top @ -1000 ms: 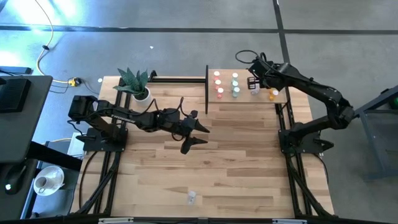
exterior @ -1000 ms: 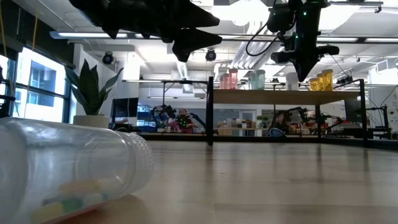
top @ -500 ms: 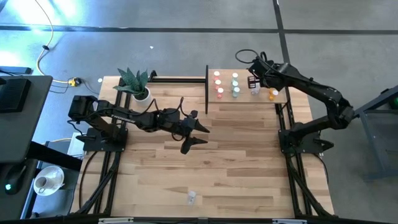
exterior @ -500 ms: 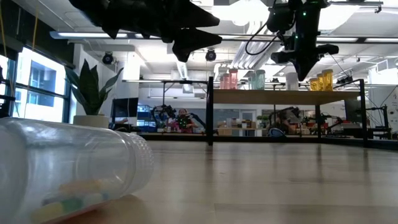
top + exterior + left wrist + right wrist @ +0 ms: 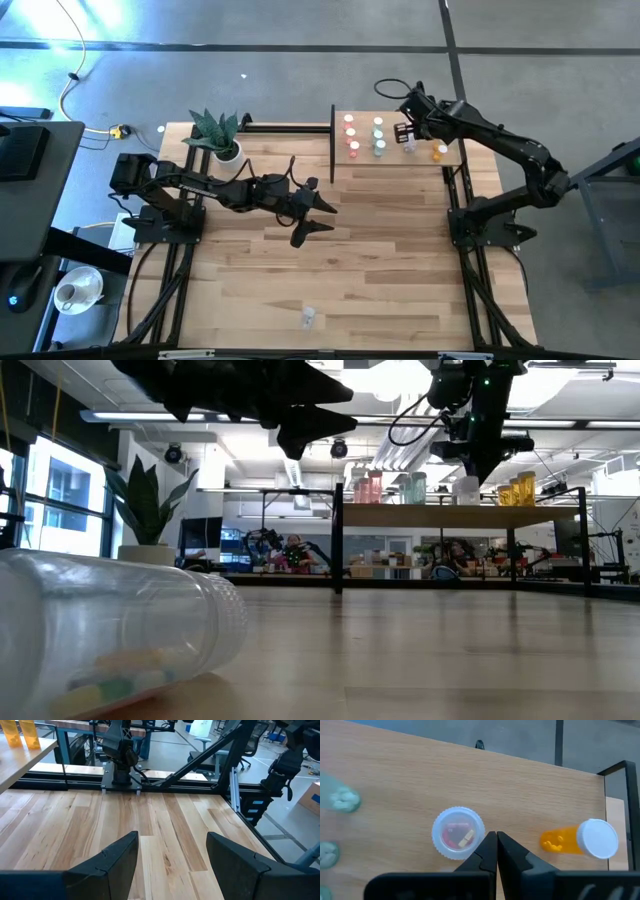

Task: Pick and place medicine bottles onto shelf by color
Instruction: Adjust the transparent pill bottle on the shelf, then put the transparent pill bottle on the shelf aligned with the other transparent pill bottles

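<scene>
Your right end effector (image 5: 405,131) hangs over the shelf (image 5: 395,158) — fingers pressed together, holding nothing. Your left end effector (image 5: 322,217) reaches over the middle of the desk (image 5: 380,260) — fingers about half open, empty.

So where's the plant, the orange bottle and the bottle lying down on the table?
plant (image 5: 215,130), high view, on its leaves.
orange bottle (image 5: 559,842), right wrist view, on its orange body.
lying bottle (image 5: 308,318), high view, on its clear body.

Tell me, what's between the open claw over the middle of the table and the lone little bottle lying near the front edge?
Nothing: the high view shows only bare planks between the left gripper and the fallen bottle.
</scene>
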Robot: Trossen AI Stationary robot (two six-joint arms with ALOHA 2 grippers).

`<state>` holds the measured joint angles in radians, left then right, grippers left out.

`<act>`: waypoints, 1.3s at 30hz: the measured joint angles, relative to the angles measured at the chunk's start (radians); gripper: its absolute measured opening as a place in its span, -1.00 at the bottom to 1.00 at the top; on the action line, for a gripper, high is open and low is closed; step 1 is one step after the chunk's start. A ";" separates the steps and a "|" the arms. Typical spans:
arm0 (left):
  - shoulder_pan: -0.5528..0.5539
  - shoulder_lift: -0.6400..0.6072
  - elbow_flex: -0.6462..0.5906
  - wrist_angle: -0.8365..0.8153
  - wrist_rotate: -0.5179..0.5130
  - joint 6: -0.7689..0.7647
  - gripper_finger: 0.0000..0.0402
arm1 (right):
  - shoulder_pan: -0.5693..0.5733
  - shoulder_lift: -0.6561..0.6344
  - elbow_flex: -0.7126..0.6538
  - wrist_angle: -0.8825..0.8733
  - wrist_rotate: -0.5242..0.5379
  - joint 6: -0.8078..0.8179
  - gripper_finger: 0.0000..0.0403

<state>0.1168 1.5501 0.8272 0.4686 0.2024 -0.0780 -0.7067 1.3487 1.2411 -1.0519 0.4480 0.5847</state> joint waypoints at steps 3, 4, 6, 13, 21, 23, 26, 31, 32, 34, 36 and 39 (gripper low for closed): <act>0.000 0.000 0.000 0.000 0.000 0.001 0.12 | 0.000 0.000 0.000 0.001 -0.001 -0.006 -1.00; 0.000 0.000 0.000 0.000 0.000 0.001 0.12 | 0.000 0.000 0.000 0.001 -0.003 -0.006 -1.00; 0.000 0.000 0.000 0.000 0.000 0.002 0.12 | 0.000 0.000 0.000 0.004 -0.012 -0.034 -1.00; 0.000 0.000 0.000 0.000 0.000 0.001 0.12 | 0.000 0.000 0.000 0.003 0.015 -0.055 -1.00; 0.000 0.000 0.000 0.000 0.000 0.000 0.12 | 0.002 -0.045 0.000 0.002 0.015 -0.070 -1.00; 0.000 -0.008 0.000 -0.012 0.000 -0.005 0.12 | 0.013 -0.077 0.000 0.002 0.016 -0.076 -1.00; 0.000 -0.033 0.002 -0.054 0.000 -0.016 0.12 | 0.049 -0.136 0.000 0.002 0.013 -0.114 -1.00; -0.007 -0.099 0.002 -0.172 -0.005 -0.016 0.12 | 0.196 -0.222 0.001 -0.011 -0.018 -0.135 -1.00; -0.013 -0.112 0.002 -0.200 -0.006 -0.016 0.12 | 0.239 -0.232 0.002 -0.014 -0.022 -0.127 -1.00; -0.029 -0.124 0.002 -0.223 -0.012 -0.015 0.12 | 0.327 -0.243 0.002 -0.025 -0.023 -0.101 -1.00; -0.048 -0.136 0.002 -0.252 -0.019 0.003 0.12 | 0.419 -0.244 0.002 -0.026 -0.020 -0.084 -1.00; -0.077 -0.143 0.002 -0.290 -0.061 0.016 0.12 | 0.557 -0.234 0.002 -0.027 0.010 -0.033 -1.00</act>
<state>0.0395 1.4071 0.8288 0.1786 0.1416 -0.0622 -0.1497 1.1146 1.2427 -1.0791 0.4580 0.5514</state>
